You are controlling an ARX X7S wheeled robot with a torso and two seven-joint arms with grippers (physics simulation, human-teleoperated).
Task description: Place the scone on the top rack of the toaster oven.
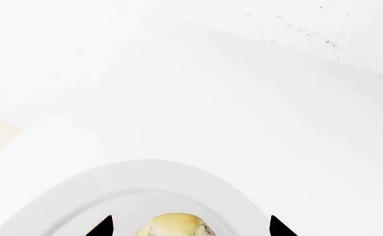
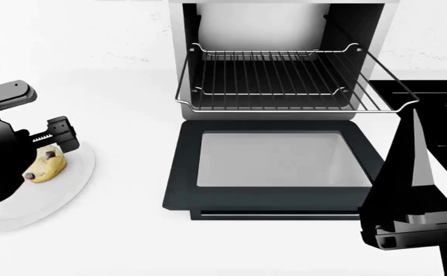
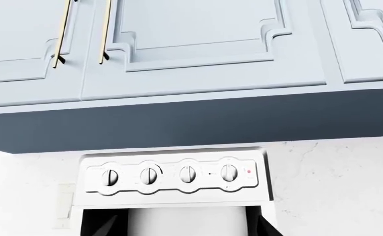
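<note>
Nearest the head camera, at the lower right, the right pincer (image 2: pixel 412 123) is seen as a dark arm rising to a narrow point just beside the front right corner of the top rack (image 2: pixel 285 80) — whether its fingers are parted cannot be told from that view. In its wrist view two dark tips are seen apart at the lower edge, below the four knobs (image 3: pixel 168 174) of the toaster oven (image 3: pixel 172 179) and the cabinets (image 3: pixel 191 44) above.

From the left: the left pincer (image 2: pixel 51 150) is held over the white plate (image 2: pixel 70 184) on the counter (image 2: pixel 131 230), and its two fingertips (image 1: pixel 103 227) are seen spread wide on either side of the scone (image 2: pixel 46 167), which lies on the plate; contact cannot be made out. Well to the right stands the toaster oven (image 2: pixel 285 17), its glass door (image 2: pixel 273 167) dropped flat onto the counter and its top rack drawn partly out — bare. A black stovetop (image 2: pixel 438 115) is glimpsed at the far right.
</note>
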